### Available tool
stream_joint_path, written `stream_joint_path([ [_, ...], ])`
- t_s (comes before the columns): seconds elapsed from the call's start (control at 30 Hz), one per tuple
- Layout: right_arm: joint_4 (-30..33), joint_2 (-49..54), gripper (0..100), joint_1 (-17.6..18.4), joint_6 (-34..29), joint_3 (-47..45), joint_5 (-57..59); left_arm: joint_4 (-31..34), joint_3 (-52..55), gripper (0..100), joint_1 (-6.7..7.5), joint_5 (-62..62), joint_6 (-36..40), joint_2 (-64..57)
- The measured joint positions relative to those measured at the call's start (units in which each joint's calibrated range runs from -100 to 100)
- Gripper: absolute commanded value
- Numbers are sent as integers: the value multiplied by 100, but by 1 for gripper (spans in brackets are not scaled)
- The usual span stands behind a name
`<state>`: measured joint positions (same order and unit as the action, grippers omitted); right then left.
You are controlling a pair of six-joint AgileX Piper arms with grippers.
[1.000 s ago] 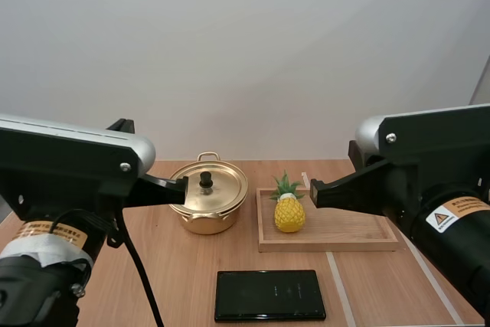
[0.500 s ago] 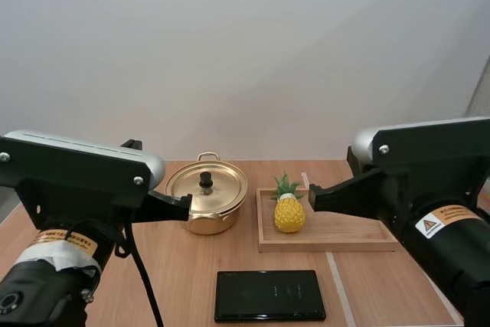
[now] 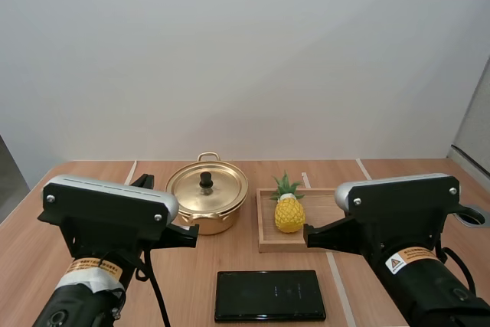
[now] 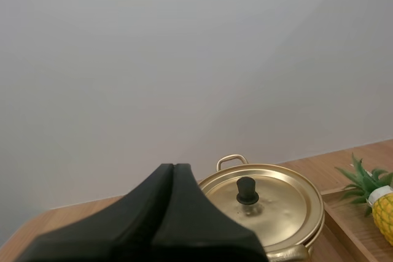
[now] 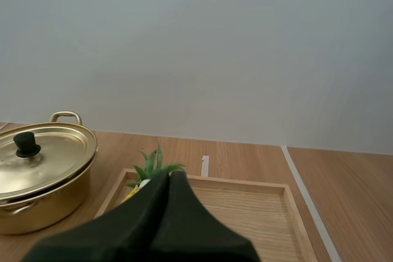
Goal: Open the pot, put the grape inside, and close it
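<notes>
Observed left tool (image 4: 174, 167) and right tool (image 5: 170, 175) closed, empty. Logged lid (image 3: 220, 188) on pot (image 3: 208, 223), pineapple (image 3: 289, 212) lying in wooden tray (image 3: 360, 242). Could not read orange arm labels (image 3: 396, 261).

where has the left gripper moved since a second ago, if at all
Yes. The left gripper moved down toward the table.

The left arm (image 3: 107, 216) and right arm (image 3: 402, 212) were boxy black, silver-grey tops, screws (image 3: 157, 217), orange warning stickers (image 3: 406, 258); left gripper (image 4: 174, 167) and right gripper (image 5: 170, 174) plain black.
</notes>
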<state>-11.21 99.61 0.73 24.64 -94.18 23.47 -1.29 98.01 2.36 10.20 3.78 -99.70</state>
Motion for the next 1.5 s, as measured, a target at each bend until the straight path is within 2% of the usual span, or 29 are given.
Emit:
stream_joint_path([
  [0.4,83,0,0,0,0,-559,-146,0,186,0,0,170,82,0],
  [0.93,132,0,0,0,0,-571,753,0,199,0,0,2051,183,0],
  [1.5,132,0,0,0,-65,-571,803,0,186,0,0,2105,183,0],
])
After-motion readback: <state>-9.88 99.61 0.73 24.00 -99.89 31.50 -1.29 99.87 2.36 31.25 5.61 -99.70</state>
